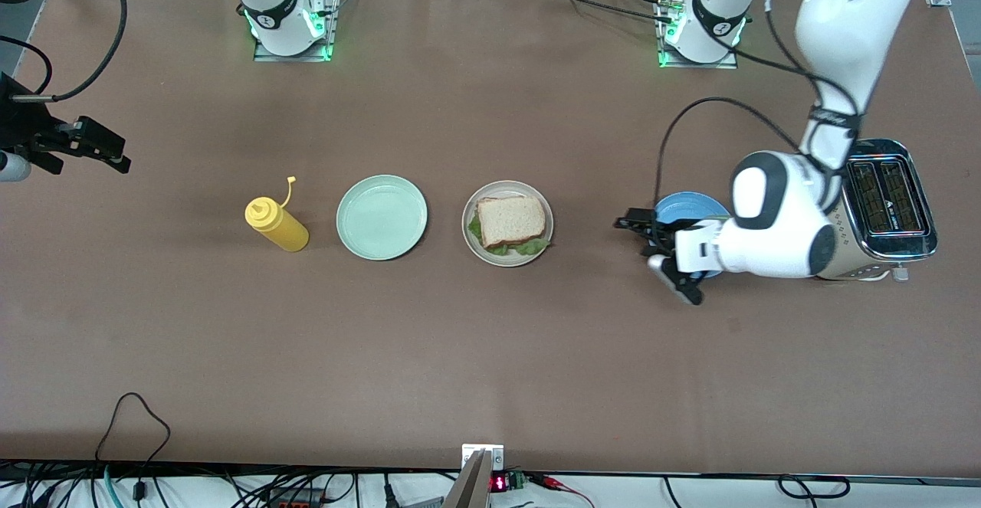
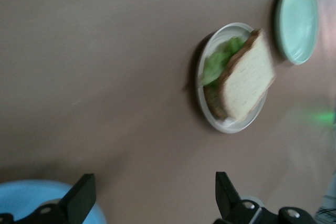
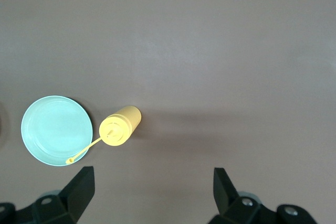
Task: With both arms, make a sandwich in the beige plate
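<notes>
The sandwich (image 1: 511,221), bread on top with green lettuce showing under it, lies on the beige plate (image 1: 506,186) in the middle of the table. The left wrist view shows the sandwich (image 2: 244,80) and the plate's rim (image 2: 231,127) too. My left gripper (image 1: 655,257) is open and empty, over the edge of a blue plate (image 1: 686,205), between the sandwich and the toaster. In its own view the left gripper (image 2: 155,198) holds nothing. My right gripper (image 1: 115,152) is open and empty at the right arm's end of the table, and its own view (image 3: 152,192) shows bare table under it.
A mint-green plate (image 1: 382,217) and a yellow squeeze bottle (image 1: 276,224) stand beside the beige plate toward the right arm's end. A silver toaster (image 1: 881,209) stands beside the blue plate at the left arm's end. The right wrist view shows the mint plate (image 3: 55,129) and bottle (image 3: 119,126).
</notes>
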Action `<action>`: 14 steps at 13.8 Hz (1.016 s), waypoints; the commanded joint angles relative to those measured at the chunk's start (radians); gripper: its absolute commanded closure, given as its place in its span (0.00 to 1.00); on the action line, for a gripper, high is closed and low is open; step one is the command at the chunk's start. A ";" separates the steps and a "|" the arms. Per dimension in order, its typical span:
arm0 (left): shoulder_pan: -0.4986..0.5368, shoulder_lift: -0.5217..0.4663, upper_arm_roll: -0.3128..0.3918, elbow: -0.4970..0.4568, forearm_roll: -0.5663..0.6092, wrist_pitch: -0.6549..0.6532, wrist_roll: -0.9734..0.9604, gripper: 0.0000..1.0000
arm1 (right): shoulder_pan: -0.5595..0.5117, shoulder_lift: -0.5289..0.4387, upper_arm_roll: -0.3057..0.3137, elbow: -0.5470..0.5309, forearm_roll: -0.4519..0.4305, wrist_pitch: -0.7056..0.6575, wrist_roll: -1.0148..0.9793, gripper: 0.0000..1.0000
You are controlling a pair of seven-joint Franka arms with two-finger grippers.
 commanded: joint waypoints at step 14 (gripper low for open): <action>0.123 -0.479 0.033 0.032 0.484 -0.285 -0.415 0.00 | -0.013 0.014 0.012 0.021 -0.007 -0.006 0.005 0.00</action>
